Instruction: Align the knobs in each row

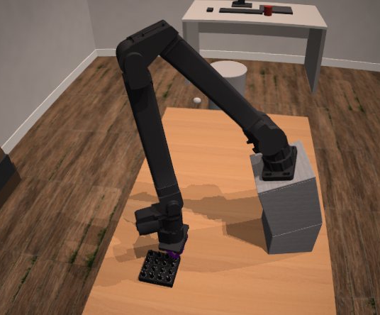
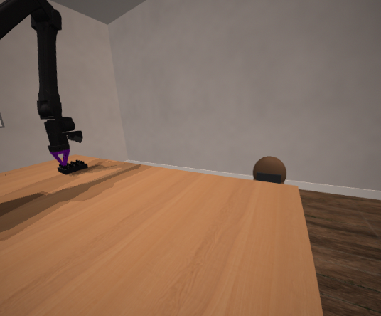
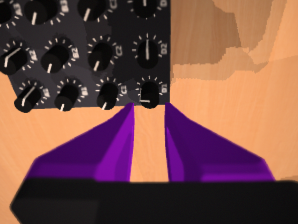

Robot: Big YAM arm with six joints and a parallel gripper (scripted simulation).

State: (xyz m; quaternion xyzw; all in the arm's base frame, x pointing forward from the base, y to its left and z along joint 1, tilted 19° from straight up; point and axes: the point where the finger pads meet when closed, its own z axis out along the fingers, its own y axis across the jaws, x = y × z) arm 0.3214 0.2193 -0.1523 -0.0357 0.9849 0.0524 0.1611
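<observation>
The black knob box stands on the table. In the wrist view its names read sideways, with row D at the right. My gripper is pointed down at the box's edge, purple fingers a little apart, nothing seen gripped. Its tips are either side of and just below knob D1 in the wrist view; contact cannot be told. D1's line points left, while the line of D2 runs upright. The lines of C1 and C2 point down-left. A1 has a slanted line.
The wooden table carries the box near one edge. The grey arm pedestal stands farther back at the right in the top view. A white desk and a round stool are beyond the table.
</observation>
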